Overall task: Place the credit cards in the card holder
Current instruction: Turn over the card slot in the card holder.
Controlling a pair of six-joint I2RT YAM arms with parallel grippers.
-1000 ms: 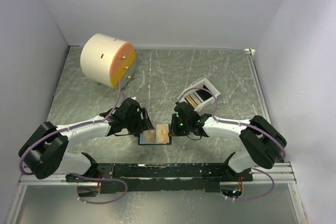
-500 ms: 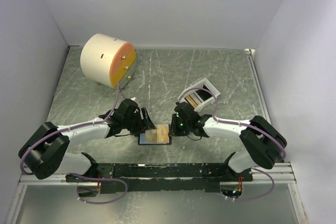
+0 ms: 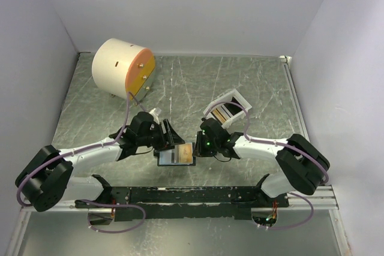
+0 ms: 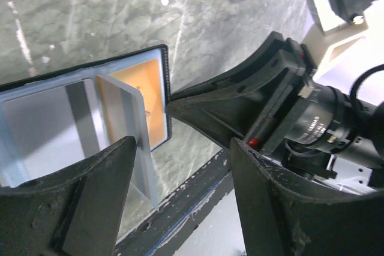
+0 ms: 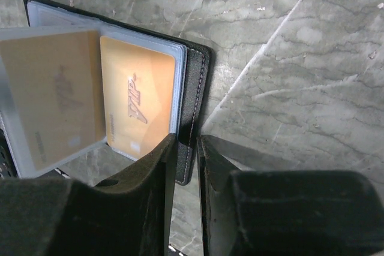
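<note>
The black card holder (image 3: pixel 177 155) lies open near the table's front edge, its clear sleeves fanned. An orange credit card (image 5: pixel 138 103) sits in a sleeve on the right side, and a tan card (image 5: pixel 57 94) shows in a sleeve page half lifted on the left. My right gripper (image 5: pixel 187 142) is shut on the holder's black right cover edge (image 5: pixel 195 88). Just above and left of the holder, my left gripper (image 4: pixel 183 145) hangs open with nothing between its fingers. One clear sleeve (image 4: pixel 129 130) stands up beside its left finger.
A white open-topped tray (image 3: pixel 228 107) with gold-brown card faces in it stands behind the right gripper. A big cream cylinder with an orange face (image 3: pixel 123 68) sits at the back left. The black rail (image 3: pixel 180 195) runs along the near edge.
My left gripper has drawn back and up from the holder, shifting a little right. A sleeve page has turned, so the holder's left half now looks clear-bluish. The right gripper has not moved.
</note>
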